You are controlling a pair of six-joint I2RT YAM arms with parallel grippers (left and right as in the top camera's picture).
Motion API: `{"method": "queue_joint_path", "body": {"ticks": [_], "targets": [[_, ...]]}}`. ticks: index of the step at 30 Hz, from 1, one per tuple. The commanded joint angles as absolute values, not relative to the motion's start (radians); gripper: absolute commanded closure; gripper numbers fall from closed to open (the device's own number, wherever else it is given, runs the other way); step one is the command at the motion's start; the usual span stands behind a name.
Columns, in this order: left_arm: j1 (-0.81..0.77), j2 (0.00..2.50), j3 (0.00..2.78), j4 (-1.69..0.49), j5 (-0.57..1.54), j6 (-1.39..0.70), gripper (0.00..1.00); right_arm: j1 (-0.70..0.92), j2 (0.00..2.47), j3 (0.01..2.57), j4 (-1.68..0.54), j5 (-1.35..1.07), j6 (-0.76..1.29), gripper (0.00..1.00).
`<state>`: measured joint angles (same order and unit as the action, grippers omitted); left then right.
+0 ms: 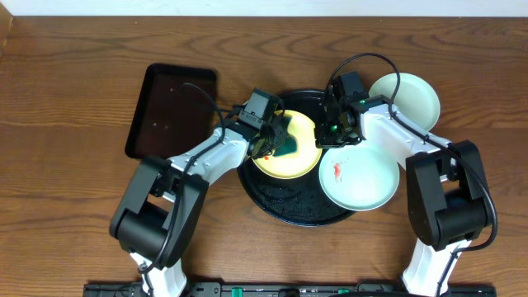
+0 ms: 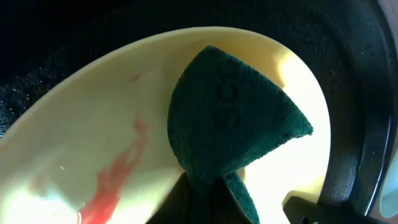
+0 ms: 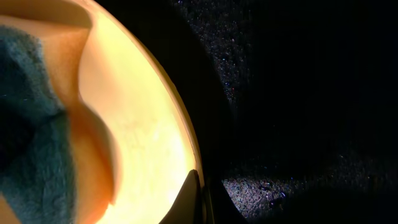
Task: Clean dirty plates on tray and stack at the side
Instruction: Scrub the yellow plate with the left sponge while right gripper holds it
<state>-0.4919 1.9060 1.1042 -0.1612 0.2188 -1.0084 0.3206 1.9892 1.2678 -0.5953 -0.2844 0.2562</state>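
On the round black tray (image 1: pixel 289 213), my left gripper (image 2: pixel 208 202) was closed on the green scouring pad (image 2: pixel 230 118), pressing it on the yellow plate (image 2: pixel 93 124) beside a red smear (image 2: pixel 118 177). My right gripper (image 3: pixel 198 200) pinched that plate's rim, I think so that it would not slide. One smeared mint plate (image 1: pixel 363 177) lay partly over the tray's rim.
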Motion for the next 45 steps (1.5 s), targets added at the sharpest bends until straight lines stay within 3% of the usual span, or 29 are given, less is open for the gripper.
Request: {"method": "queue_joint_path", "body": {"ticks": [1,9,15,21,24,32,45], "targets": [[-0.485,1.967,1.097,-0.208,0.138,-0.988,0.93,0.329,2.001,1.263,-0.602,-0.292,0.269,0.99],[-0.423,1.928,1.097,-0.370,0.031,-0.964,0.92,0.328,2.001,1.263,-0.607,-0.281,0.269,0.99],[-0.400,1.829,1.098,-0.506,-0.195,-0.950,0.93,0.328,2.001,1.263,-0.610,-0.281,0.269,0.99],[-0.400,1.715,1.098,-0.505,-0.248,-0.910,0.93,0.328,2.001,1.263,-0.609,-0.281,0.269,0.99],[-0.405,1.668,1.098,-0.483,-0.205,-0.910,0.93,0.328,2.001,1.263,-0.609,-0.281,0.269,0.99],[-0.429,1.692,1.098,-0.340,0.198,-0.909,0.93,0.328,2.001,1.263,-0.606,-0.281,0.277,0.99],[-0.494,1.918,1.098,-0.252,0.220,-0.970,0.93,0.328,2.001,1.263,-0.606,-0.281,0.277,0.99]]}}
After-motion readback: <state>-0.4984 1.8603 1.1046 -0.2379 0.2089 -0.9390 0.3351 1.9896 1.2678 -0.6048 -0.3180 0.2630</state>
